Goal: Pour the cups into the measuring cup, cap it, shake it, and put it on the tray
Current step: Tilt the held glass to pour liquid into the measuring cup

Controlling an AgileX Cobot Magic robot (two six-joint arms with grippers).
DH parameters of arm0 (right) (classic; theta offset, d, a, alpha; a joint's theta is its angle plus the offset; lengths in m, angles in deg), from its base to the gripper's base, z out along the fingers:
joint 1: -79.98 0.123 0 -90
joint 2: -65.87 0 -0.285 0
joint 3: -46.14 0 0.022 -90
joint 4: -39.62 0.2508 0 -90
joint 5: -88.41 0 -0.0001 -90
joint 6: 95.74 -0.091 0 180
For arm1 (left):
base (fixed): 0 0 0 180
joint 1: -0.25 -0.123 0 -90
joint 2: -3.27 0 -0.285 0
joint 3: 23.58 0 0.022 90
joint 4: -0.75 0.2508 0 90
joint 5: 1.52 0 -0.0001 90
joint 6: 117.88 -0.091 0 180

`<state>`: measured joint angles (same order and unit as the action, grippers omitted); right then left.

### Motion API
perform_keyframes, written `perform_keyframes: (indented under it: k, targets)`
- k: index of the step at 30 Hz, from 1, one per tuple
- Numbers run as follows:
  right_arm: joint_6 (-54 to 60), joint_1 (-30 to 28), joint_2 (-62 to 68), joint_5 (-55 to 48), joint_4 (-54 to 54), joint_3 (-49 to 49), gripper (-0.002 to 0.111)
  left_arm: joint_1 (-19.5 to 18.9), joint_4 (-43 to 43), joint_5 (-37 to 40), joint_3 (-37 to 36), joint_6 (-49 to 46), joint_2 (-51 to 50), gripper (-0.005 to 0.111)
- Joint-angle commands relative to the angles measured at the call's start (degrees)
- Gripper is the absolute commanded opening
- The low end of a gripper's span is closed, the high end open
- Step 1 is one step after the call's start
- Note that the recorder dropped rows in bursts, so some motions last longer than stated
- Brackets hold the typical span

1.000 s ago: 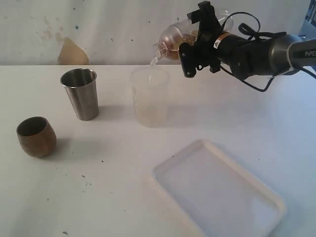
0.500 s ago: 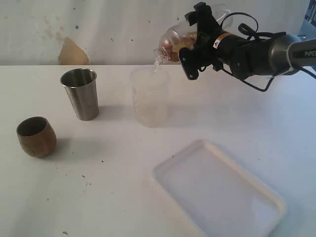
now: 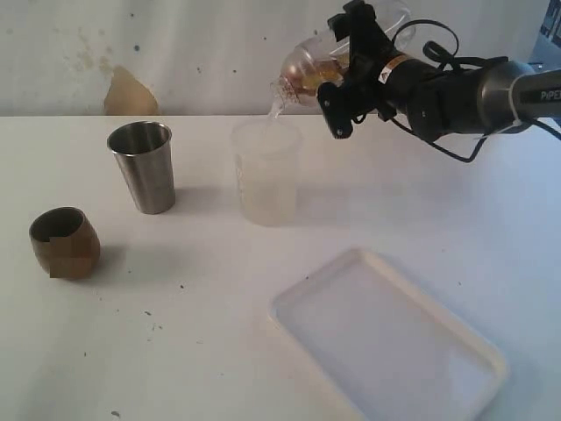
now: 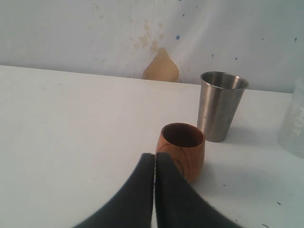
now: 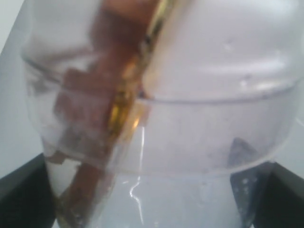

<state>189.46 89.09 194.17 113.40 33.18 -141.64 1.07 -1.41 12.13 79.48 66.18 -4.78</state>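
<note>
Right gripper (image 3: 344, 66) pinches a clear bottle (image 3: 307, 70) across its body, tilted spout-down, amber liquid inside. Thin stream (image 3: 273, 110) drops into the frosted container (image 3: 266, 175) at its 7 o'clock. Steel tumbler (image 3: 145, 167) at the container's 9, wooden cup (image 3: 64, 243) at 8, tray (image 3: 386, 342) at 5, bare. Left gripper (image 4: 155, 156) pressed together, empty, wooden cup just past its tips

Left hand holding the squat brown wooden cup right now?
No, the left hand is shut with nothing in it, and the squat brown wooden cup stands free just beyond its tips.
</note>
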Motion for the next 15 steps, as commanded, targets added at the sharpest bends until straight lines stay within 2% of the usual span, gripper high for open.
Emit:
perform_keyframes:
  k: [1,15]
  targets:
    - [0.1,-0.1,-1.1,4.7,0.3,-1.1,0.000,-0.1,-0.3,-0.2,-0.3,-0.1,0.3,0.001]
    - [0.1,0.0,-1.1,4.8,-1.6,-0.8,0.000,-0.1,-0.3,-0.2,-0.3,-0.1,0.3,0.001]
